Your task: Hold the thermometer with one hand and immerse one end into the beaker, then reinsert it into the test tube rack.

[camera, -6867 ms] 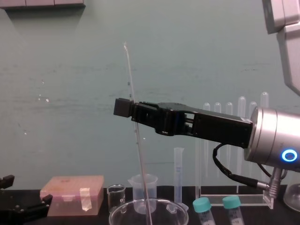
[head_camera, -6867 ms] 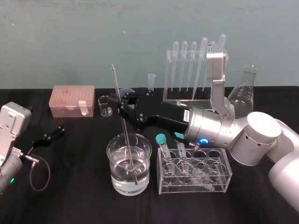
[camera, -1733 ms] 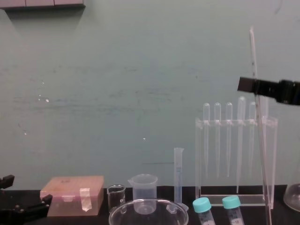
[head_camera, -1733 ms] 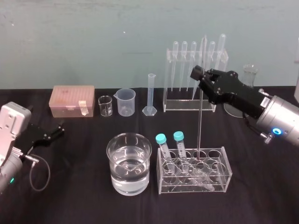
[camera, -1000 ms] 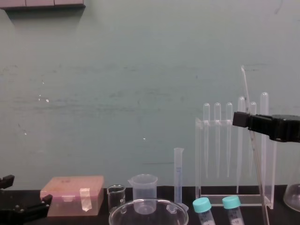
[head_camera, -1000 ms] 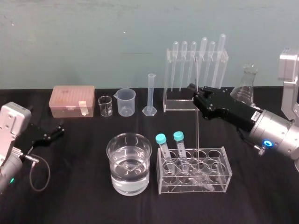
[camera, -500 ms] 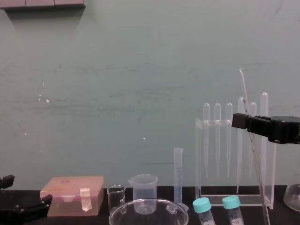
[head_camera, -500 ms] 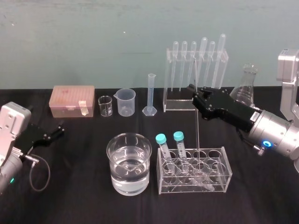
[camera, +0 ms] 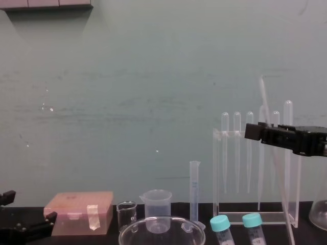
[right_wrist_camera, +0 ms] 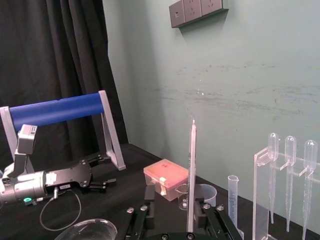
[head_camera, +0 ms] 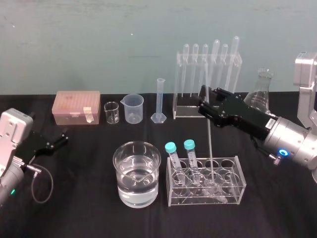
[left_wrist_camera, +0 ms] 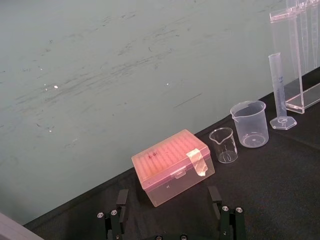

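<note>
The thermometer [head_camera: 210,144] stands with its lower end in a hole of the low clear test tube rack [head_camera: 237,194], leaning slightly. My right gripper [head_camera: 203,101] is open around its upper part, and a gap shows between the fingers [right_wrist_camera: 149,196] and the rod [right_wrist_camera: 191,175]. From the chest the thermometer [camera: 271,148] rises past the right gripper [camera: 255,133]. The beaker [head_camera: 137,173], holding water, sits left of the rack. My left gripper [head_camera: 54,141] rests open at the far left of the table, seen also as the left gripper [left_wrist_camera: 167,192].
Two teal-capped tubes [head_camera: 171,148] lean in the rack's left holes. Along the back stand a pink tip box [head_camera: 78,106], a tiny glass beaker [head_camera: 112,112], a plastic beaker [head_camera: 133,108], a graduated cylinder [head_camera: 160,99], a tall pipette stand [head_camera: 208,74] and a conical flask [head_camera: 261,94].
My right gripper carried the thermometer from the beaker to the rack, lowered it into a hole, and has now spread its fingers off the rod. The left arm has not moved.
</note>
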Robot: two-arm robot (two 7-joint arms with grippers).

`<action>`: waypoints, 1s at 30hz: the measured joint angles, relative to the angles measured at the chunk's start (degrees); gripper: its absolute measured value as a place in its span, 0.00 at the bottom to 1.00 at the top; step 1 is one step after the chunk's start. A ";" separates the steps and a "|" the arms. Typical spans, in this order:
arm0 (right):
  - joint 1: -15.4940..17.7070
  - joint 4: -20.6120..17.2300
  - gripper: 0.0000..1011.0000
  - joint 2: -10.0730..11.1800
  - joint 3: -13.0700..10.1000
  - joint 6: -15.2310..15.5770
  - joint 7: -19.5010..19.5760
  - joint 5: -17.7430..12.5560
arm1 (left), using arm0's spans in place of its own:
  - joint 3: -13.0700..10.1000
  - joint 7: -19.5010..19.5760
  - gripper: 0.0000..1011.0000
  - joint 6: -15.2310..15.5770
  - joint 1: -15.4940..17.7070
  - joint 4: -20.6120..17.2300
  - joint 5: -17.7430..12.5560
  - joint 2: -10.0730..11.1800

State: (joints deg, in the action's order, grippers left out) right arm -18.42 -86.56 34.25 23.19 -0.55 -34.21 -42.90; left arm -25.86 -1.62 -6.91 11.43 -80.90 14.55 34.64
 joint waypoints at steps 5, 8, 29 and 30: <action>0.00 0.00 0.63 0.01 0.00 0.03 0.00 -0.03 | 0.00 0.00 1.00 0.00 0.00 0.00 0.00 0.00; 0.00 0.00 0.69 0.01 0.00 0.04 0.00 -0.05 | 0.00 0.00 1.00 0.00 0.00 0.00 0.00 0.00; 4.95 -3.26 0.99 -1.47 -6.90 -3.17 17.47 6.01 | 0.00 0.00 1.00 0.00 0.00 0.00 0.00 0.00; 5.53 -3.29 0.99 -1.50 -7.28 -3.03 19.70 7.34 | 0.00 0.00 1.00 0.00 0.00 0.00 0.00 0.00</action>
State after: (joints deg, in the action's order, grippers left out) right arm -12.89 -89.85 32.75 15.91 -3.58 -14.51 -35.56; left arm -25.86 -1.62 -6.91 11.43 -80.90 14.55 34.65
